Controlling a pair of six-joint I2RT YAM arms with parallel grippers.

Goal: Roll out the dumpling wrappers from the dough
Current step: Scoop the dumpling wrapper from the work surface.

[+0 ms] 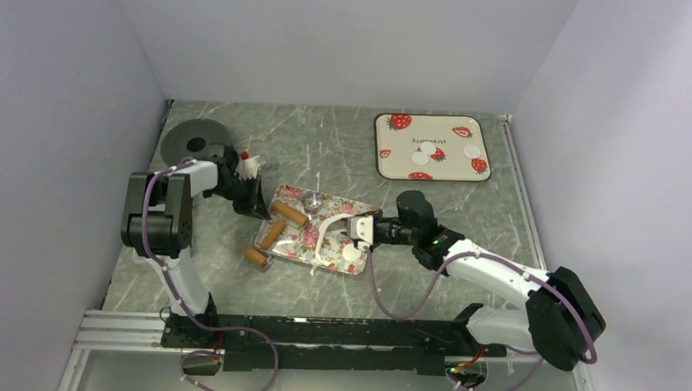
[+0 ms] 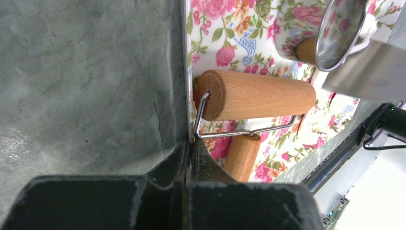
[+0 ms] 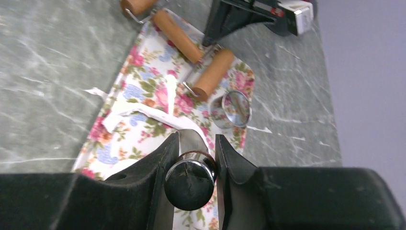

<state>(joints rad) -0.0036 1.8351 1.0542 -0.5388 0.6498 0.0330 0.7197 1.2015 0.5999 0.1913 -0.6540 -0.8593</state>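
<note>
A floral tray (image 1: 373, 211) lies mid-table, carrying a wooden rolling pin (image 1: 289, 214) (image 2: 261, 95), a metal ring cutter (image 1: 310, 197) (image 3: 236, 108) and a torn white dough strip (image 1: 323, 233) (image 3: 158, 112). One white disc (image 1: 351, 251) lies on the tray by my right gripper (image 1: 359, 230) (image 3: 196, 136), which is shut on the shiny round handle (image 3: 190, 179) of a metal scraper. The scraper's blade (image 2: 368, 67) hangs over the tray. My left gripper (image 1: 256, 205) (image 2: 191, 143) is shut on the tray's far-left rim (image 2: 185, 72). Three dumpling wrappers (image 1: 426, 149) rest on the strawberry tray (image 1: 388, 166).
A dark round disc (image 1: 195, 137) lies at the back left, behind my left arm. Scraps of dough (image 3: 95, 91) sit on the grey tabletop beside the floral tray. White walls close in the table on three sides.
</note>
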